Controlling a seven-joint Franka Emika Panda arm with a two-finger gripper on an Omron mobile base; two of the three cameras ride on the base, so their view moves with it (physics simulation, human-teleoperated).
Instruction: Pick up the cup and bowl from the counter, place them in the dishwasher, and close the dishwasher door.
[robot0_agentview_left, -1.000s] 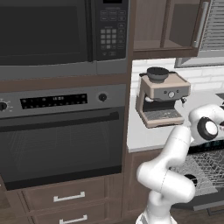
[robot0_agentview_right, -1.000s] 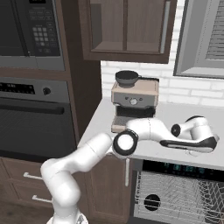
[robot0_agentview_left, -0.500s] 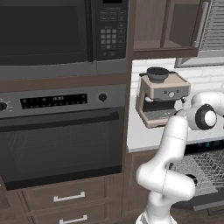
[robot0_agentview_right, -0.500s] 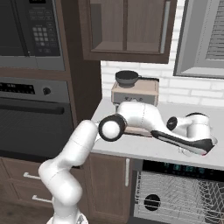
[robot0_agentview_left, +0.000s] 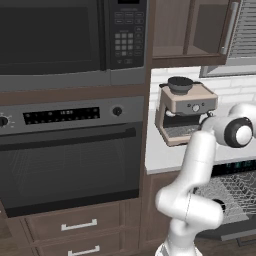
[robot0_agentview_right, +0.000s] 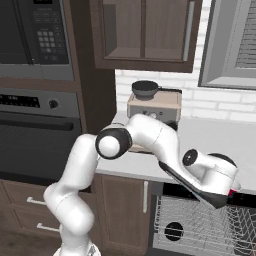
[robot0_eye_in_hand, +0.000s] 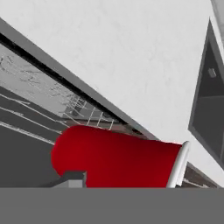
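One red cup (robot0_eye_in_hand: 116, 158) fills the bottom of the hand view, lying crosswise with its pale rim toward three o'clock and its rounded base toward nine; the gripper (robot0_agentview_right: 231, 191) seems to hold it, though the fingertips are hidden. Behind it, from ten o'clock, runs the open dishwasher (robot0_eye_in_hand: 39, 94) with its wire rack (robot0_agentview_right: 197, 227), apparently empty where it shows. Beyond lies the counter (robot0_eye_in_hand: 122, 57).

The espresso machine (robot0_agentview_left: 186, 110) crowds the counter's (robot0_agentview_right: 215, 137) left end; its right stretch lies bare.
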